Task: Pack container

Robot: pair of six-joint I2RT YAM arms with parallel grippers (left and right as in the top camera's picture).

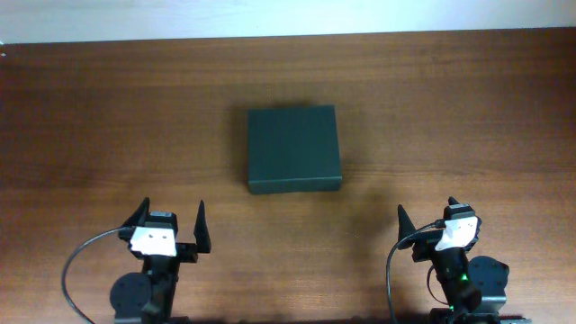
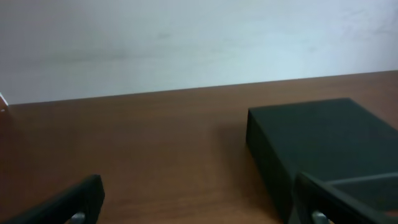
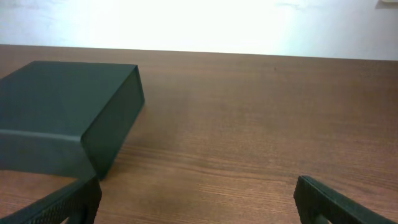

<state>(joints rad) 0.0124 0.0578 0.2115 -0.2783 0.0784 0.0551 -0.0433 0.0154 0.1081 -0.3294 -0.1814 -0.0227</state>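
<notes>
The container [image 1: 293,148] is a dark green-black square box with its lid shut, lying flat in the middle of the wooden table. It shows at the right of the left wrist view [image 2: 323,146] and at the left of the right wrist view [image 3: 65,115]. My left gripper [image 1: 171,223] is open and empty near the front edge, left of and below the box. My right gripper [image 1: 428,219] is open and empty at the front right. Both are well apart from the box. In the wrist views the left fingers [image 2: 199,202] and right fingers [image 3: 196,199] frame bare wood.
The brown wooden table [image 1: 468,117] runs to a pale wall at the back [image 1: 288,16]. Black cables loop beside each arm base at the front edge. No other objects show on the table.
</notes>
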